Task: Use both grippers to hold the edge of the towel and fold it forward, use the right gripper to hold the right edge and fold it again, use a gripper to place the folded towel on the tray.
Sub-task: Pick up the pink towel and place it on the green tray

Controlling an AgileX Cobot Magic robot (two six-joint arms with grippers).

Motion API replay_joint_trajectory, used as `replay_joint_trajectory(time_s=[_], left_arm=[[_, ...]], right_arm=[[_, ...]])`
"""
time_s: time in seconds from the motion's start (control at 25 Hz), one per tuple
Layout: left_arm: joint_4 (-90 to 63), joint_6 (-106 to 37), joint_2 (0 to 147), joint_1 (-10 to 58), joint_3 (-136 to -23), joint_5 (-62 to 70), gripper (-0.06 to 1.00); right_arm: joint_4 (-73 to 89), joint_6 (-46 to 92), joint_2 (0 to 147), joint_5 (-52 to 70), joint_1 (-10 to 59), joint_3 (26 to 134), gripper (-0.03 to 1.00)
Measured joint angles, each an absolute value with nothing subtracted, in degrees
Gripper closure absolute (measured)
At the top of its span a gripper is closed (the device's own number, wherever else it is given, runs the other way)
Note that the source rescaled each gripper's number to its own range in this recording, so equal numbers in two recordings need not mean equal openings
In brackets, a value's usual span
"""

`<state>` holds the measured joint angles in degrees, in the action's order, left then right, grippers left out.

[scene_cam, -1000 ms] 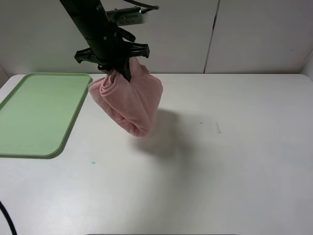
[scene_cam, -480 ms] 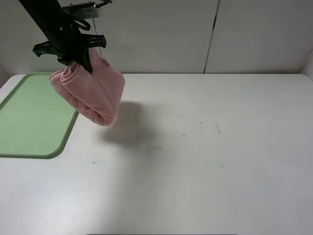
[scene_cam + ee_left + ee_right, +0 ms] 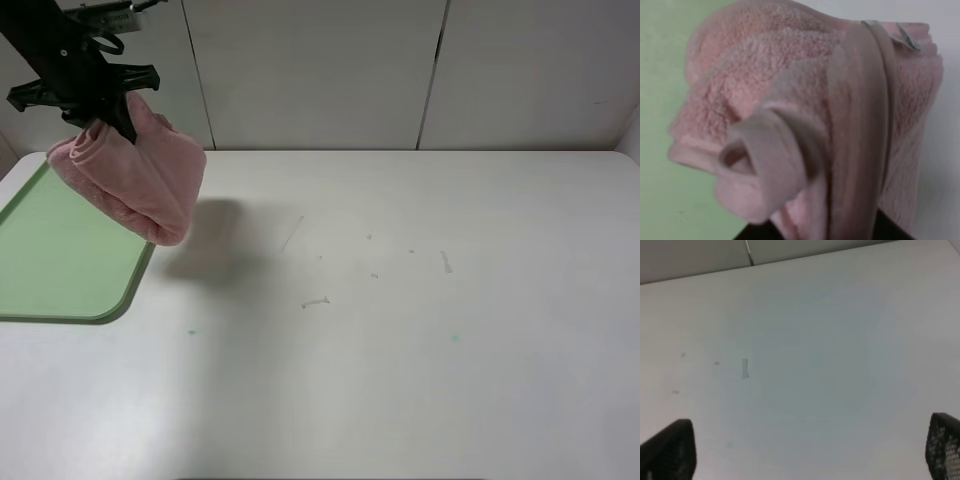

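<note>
Far left, the green tray (image 3: 60, 265) lies flat on the white table (image 3: 420, 330), its near right corner rounded and its left end running out of view. Above its right edge hangs the pink towel (image 3: 130, 180), bunched into a thick folded bundle, clear of both tray and table, its lower tip dangling just over the tray's right rim. The left gripper (image 3: 108, 118) has it from the top, clamped tight on the upper folds, the black arm slanting up and out at the top left corner. A soft shadow falls on the table just right of the bundle.

In the left wrist view the towel (image 3: 805, 125) fills nearly everything: fluffy pile, a smooth hem band running along it, a rolled corner curling toward the lens, green tray (image 3: 662, 100) behind on one side and white table (image 3: 950, 150) on the other.

Moving right across the table: a few small scuffs and specks near the middle, otherwise bare white surface, with pale wall panels behind.

The right gripper (image 3: 810, 460) does not appear in the overhead shot. Its own wrist view shows two dark fingertips (image 3: 667, 450) spread wide apart, nothing between them, over the table (image 3: 805, 340).
</note>
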<state>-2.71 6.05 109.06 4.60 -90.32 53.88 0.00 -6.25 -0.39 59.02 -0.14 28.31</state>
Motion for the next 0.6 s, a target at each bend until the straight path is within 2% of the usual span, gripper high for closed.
replay_joint_trajectory(time_s=[0.32, 0.6], left_arm=[[-2.5, 2.7, 109.1, -0.4, -87.5, 52.7, 0.78], [-2.5, -0.6, 109.1, -3.5, -82.6, 46.1, 0.78]], right_arm=[[0.0, -6.2, -0.4, 59.0, -0.1, 28.3, -0.03], [0.0, -6.2, -0.4, 59.0, -0.1, 28.3, -0.03]])
